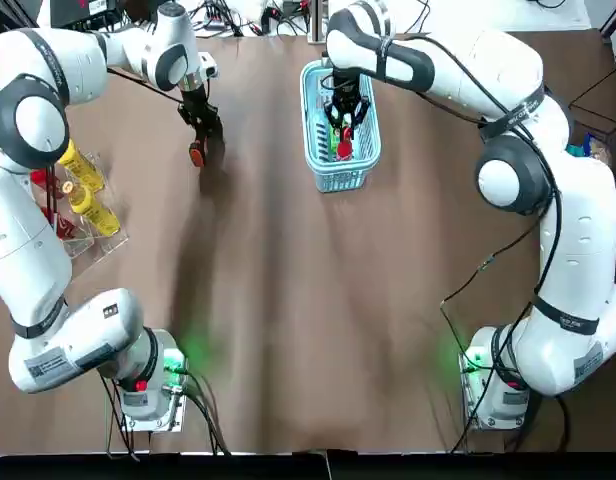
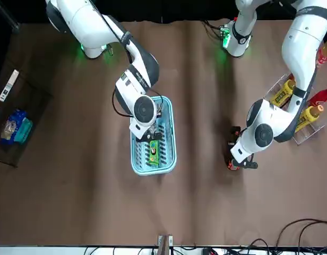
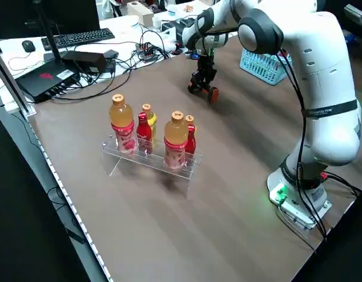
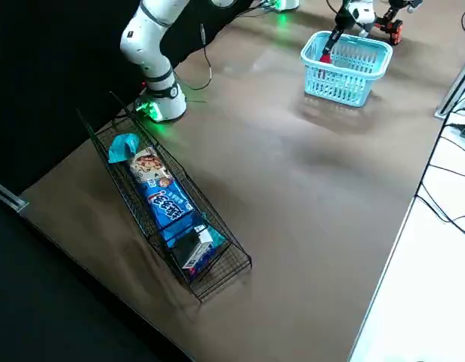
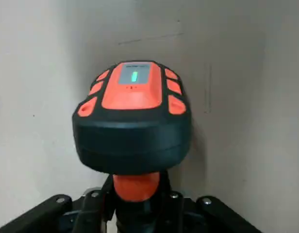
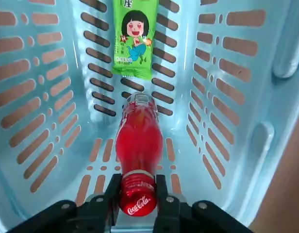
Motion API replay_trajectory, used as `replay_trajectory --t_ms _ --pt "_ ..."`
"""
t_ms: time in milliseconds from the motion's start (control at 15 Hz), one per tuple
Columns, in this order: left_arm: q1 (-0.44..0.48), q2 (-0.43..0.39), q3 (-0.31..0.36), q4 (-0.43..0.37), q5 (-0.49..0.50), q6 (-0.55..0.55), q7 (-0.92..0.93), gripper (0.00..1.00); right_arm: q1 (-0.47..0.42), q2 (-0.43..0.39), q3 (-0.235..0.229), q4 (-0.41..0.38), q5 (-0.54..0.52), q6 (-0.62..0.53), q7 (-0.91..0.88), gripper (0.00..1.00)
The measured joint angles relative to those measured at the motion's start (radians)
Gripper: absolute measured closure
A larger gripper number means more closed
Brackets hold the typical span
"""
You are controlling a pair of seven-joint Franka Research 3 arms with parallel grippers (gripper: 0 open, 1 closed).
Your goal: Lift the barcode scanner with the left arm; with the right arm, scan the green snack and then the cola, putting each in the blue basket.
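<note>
- A clear rack (image 3: 148, 160) full of yellow and red bottles (image 3: 176, 138) is seen well to the left of the blue basket (image 1: 340, 181), on the brown counter (image 1: 318, 320).
- Between that rack and the blue basket, the barcode scanner (image 5: 132, 116) is held by the left end effector (image 5: 136, 206).
- The scanner's orange handle is squeezed tight between the two fingers. Its fat black and orange head is stuck out past them.
- A small green light is lit on the scanner's little screen. It cannot be told if the scanner is touching the counter.
- The blue basket is set on the counter, and the right end effector (image 6: 137, 191) is found inside it, between its walls.
- The cola (image 6: 138, 136) is gripped by the right end effector. The fingers are clamped on the neck, right by the red cap.
- The cola is kept inside the blue basket with its bottom end pointed at the basket floor. It cannot be told if the floor is touched.
- The green snack (image 6: 135, 36) is laid flat on the floor of the blue basket, just beside the bottom end of the cola. A cartoon girl is printed on it.
- Well to the right of the blue basket, a long wire tray (image 4: 217, 280) is set by the counter's edge, and snack packs (image 4: 166, 200) are kept in it.
</note>
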Motion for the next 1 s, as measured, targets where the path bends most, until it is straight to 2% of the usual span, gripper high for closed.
replay_trajectory --t_ms 200,267,667,800,1000 --pt "0.000 0.001 0.000 0.006 0.001 0.003 0.029 0.62 0.000 0.001 -0.003 -0.006 0.000 0.000 0.000 0.67" --pt "0.000 0.001 0.000 0.012 0.001 0.003 0.036 0.56 -0.001 0.001 -0.004 -0.006 0.000 0.000 0.000 0.66" --pt "0.031 -0.008 0.000 0.058 0.001 0.003 0.045 0.02 -0.011 -0.007 -0.006 0.005 0.000 0.000 -0.013 0.14" --pt "0.037 -0.011 -0.003 0.098 0.001 -0.020 0.060 0.00 -0.011 -0.021 -0.003 0.015 0.000 -0.002 -0.014 0.00" --pt "0.035 -0.031 -0.039 0.231 0.001 -0.207 0.152 0.00 -0.021 -0.068 -0.008 0.031 0.000 -0.003 -0.014 0.00"
